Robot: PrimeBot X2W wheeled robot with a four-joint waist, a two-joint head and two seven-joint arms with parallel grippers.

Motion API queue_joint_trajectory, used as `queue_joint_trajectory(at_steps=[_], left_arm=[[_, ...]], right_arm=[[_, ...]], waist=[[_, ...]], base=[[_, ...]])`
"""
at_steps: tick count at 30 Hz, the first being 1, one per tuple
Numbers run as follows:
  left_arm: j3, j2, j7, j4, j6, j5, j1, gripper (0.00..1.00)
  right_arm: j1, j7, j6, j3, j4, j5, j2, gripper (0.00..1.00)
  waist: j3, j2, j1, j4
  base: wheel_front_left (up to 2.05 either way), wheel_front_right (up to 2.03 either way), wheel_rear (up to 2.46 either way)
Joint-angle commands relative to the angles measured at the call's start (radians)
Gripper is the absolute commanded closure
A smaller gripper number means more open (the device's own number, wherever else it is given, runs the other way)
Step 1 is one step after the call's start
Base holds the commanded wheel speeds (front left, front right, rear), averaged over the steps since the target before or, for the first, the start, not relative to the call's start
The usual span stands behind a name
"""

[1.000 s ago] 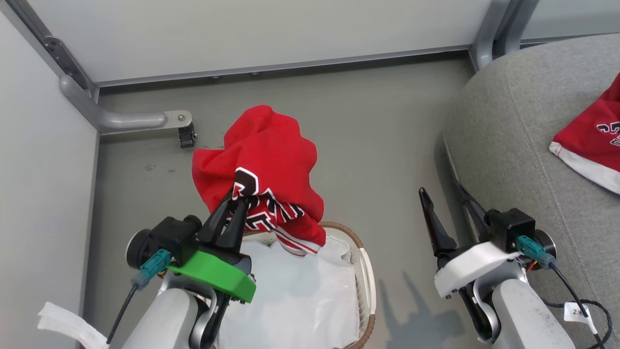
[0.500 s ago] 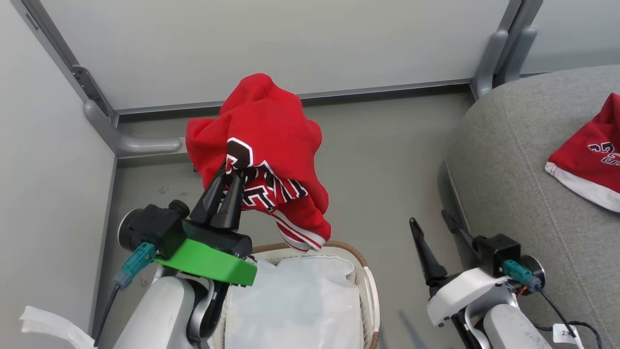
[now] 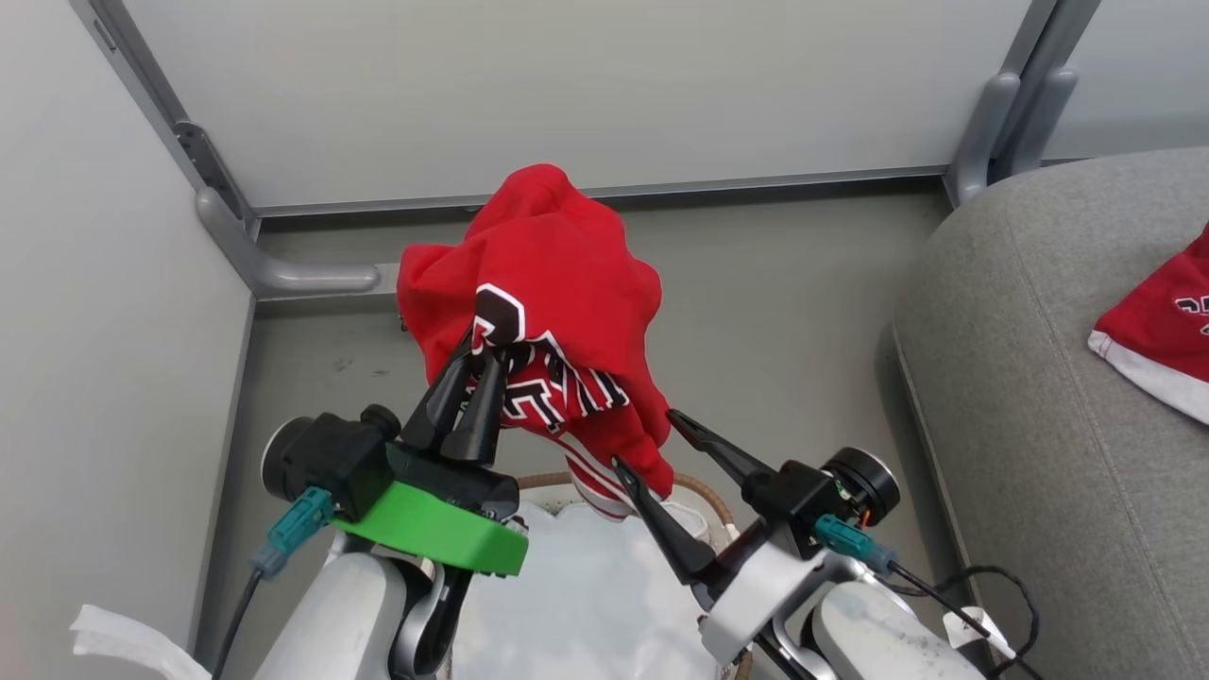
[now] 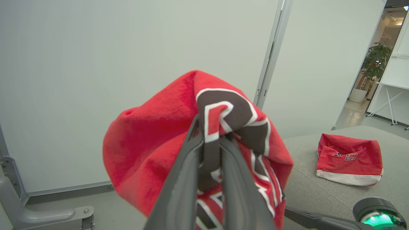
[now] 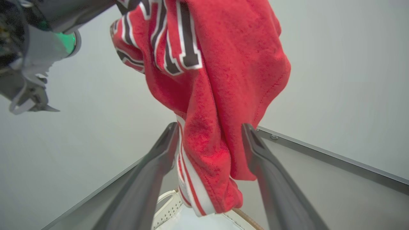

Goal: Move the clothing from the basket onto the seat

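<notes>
Floor (image 3: 774,312): plain grey, runs out to the far wall panels. Basket (image 3: 548,478) stands on it, near and about centre. Only its far end is in view, with the brown rim on top and the white liner (image 3: 586,604) inside. Metal partition foot (image 3: 302,277) sits on the floor at far left, by the corner. Seat (image 3: 1039,397): light-grey cushion on the right, rounded edge, apart from the basket. One red garment (image 3: 1157,331) with a white hem lies bunched on top of it, toward its right side.

red jersey (image 3: 557,283) with black-and-white lettering, light-grey seat (image 3: 1039,397)
</notes>
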Motion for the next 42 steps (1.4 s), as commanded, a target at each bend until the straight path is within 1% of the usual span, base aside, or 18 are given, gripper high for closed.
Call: queue_joint_trajectory(at_steps=[1,4,10,11,12,13,14,19,24,25,26,27,30,34,42], left_arm=[[-0.002,-0.003,-0.001,0.0,0.001,-0.003,-0.005,1.0],[-0.014,-0.006,-0.001,0.002,0.001,-0.006,-0.008,1.0],[-0.05,-0.013,-0.001,0.008,0.001,-0.014,-0.016,1.0],[-0.059,-0.014,-0.001,0.008,0.001,-0.017,-0.018,1.0],[-0.067,-0.014,-0.001,0.008,0.001,-0.018,-0.019,1.0],[-0.077,-0.016,-0.001,0.01,0.001,-0.022,-0.019,1.0],[-0.084,-0.018,-0.001,0.011,0.001,-0.024,-0.019,1.0],[-0.102,-0.021,-0.001,0.018,0.001,-0.029,-0.013,1.0],[-0.088,-0.015,-0.001,0.022,0.001,-0.02,0.0,1.0],[-0.082,-0.015,-0.001,0.025,0.001,-0.016,0.004,0.79],[-0.078,-0.015,-0.001,0.025,0.001,-0.013,0.006,0.43],[-0.073,-0.016,-0.001,0.026,0.001,-0.011,0.008,0.0],[-0.066,-0.019,-0.001,0.025,0.001,-0.001,0.012,0.0],[-0.064,-0.01,-0.001,0.023,0.001,0.011,0.014,0.0],[-0.06,0.011,-0.001,0.014,0.001,0.019,0.001,0.0]], right_arm=[[-0.023,-0.002,-0.001,0.009,0.003,-0.003,-0.006,0.0],[-0.059,-0.002,-0.001,0.029,0.013,-0.015,-0.005,0.0],[-0.106,-0.002,-0.001,0.027,0.021,-0.022,-0.005,0.0],[-0.11,-0.002,-0.001,0.023,0.022,-0.022,-0.005,0.16],[-0.114,-0.002,-0.001,0.021,0.022,-0.02,-0.005,0.51],[-0.117,-0.002,-0.001,0.019,0.022,-0.017,-0.005,0.74],[-0.118,-0.002,-0.001,0.018,0.018,-0.011,-0.004,1.0],[-0.098,-0.002,-0.001,0.022,0.016,0.02,-0.005,1.0],[-0.082,-0.002,-0.001,0.011,0.022,0.037,-0.006,1.0],[-0.079,-0.002,-0.001,0.007,0.022,0.039,-0.006,1.0],[-0.078,-0.002,-0.001,0.004,0.02,0.043,-0.006,1.0],[-0.076,-0.002,-0.001,-0.003,0.018,0.045,-0.006,1.0],[-0.073,-0.002,-0.001,-0.016,0.015,0.054,-0.005,1.0],[-0.059,-0.002,-0.001,-0.047,0.005,0.066,-0.005,1.0],[-0.027,-0.002,-0.001,-0.123,-0.009,0.063,-0.005,1.0]], waist=[[0.005,0.0,0.0001,0.009],[0.009,0.0,0.0001,0.023],[0.011,0.0,0.0001,0.054],[0.011,0.0,0.0001,0.061],[0.011,0.0,0.0001,0.066],[0.01,0.0,0.0001,0.073],[0.009,0.0,0.0001,0.079],[0.013,0.0,0.0001,0.097],[0.018,0.0,0.0001,0.084],[0.018,0.0,0.0001,0.078],[0.018,0.0,0.0001,0.072],[0.019,0.0,0.0001,0.062],[0.022,0.0,0.0001,0.03],[0.034,0.0,0.0001,-0.037],[0.073,0.0,0.0001,-0.227]], base=[[0.0,0.0,0.0],[0.0,0.0,0.0],[0.0,0.0,0.0],[0.0,0.0,0.0],[0.0,0.0,0.0],[0.0,0.0,0.0],[0.0,0.0,0.0],[0.0,0.0,0.0],[0.0,0.0,0.0],[0.0,0.0,0.0],[0.0,0.0,0.0],[0.0,0.0,0.0],[0.0,0.0,0.0],[0.0,0.0,0.0],[0.0,0.0,0.0]])
